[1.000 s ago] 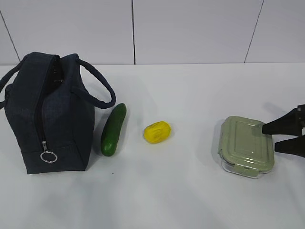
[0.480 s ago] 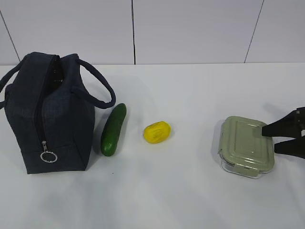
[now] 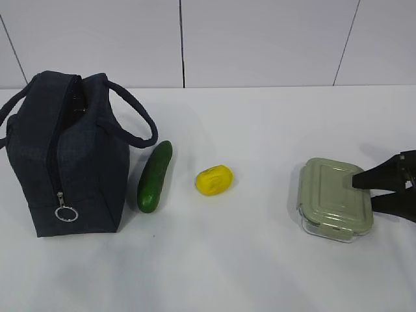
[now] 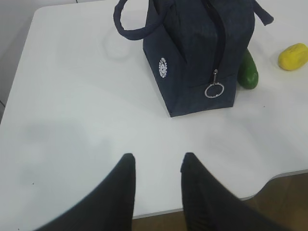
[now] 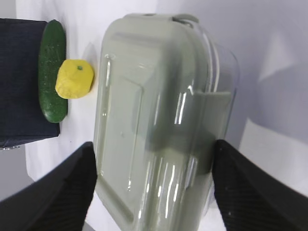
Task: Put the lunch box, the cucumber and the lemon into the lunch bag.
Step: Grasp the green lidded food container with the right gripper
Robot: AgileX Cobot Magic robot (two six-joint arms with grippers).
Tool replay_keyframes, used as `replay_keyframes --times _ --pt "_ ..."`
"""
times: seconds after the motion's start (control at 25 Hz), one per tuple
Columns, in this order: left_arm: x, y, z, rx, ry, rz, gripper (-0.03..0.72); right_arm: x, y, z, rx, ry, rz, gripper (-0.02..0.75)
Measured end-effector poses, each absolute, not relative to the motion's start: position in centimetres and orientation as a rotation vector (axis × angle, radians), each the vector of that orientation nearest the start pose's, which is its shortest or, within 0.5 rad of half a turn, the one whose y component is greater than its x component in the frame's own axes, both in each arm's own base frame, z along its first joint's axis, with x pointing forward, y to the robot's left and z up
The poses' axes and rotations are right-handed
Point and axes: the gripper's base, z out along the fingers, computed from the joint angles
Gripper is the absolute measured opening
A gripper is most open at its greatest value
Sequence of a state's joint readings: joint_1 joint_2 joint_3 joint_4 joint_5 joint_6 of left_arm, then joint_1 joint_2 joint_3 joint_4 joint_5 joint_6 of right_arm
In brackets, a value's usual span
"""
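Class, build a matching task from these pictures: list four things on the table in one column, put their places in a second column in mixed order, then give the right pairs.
Column one:
1. lunch bag
2. cucumber
3. lemon
4. lunch box

Column two:
A. between the open jaws of the right gripper
B. lying right beside the bag
C. far left of the table, standing upright
D. between the cucumber and the lunch box, touching neither

Pairs: 1-C, 2-B, 3-D, 4-A
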State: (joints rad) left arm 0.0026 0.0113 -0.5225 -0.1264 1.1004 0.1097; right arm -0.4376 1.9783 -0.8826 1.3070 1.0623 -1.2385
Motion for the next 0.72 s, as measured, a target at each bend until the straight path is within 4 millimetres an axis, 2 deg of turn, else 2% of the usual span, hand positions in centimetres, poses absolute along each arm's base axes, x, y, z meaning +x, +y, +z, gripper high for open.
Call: replay_keyframes --times 0.52,0.72 --pt "-0.8 -1.0 28.1 0.120 2.064 -0.083 0.241 31.1 -5.9 11.4 0.200 2.401 1.264 0.555" --pt "-0.8 -1.0 28.1 0.120 2.064 -0.083 0.241 31.1 -5.8 10.6 0.215 2.405 1.303 0.555"
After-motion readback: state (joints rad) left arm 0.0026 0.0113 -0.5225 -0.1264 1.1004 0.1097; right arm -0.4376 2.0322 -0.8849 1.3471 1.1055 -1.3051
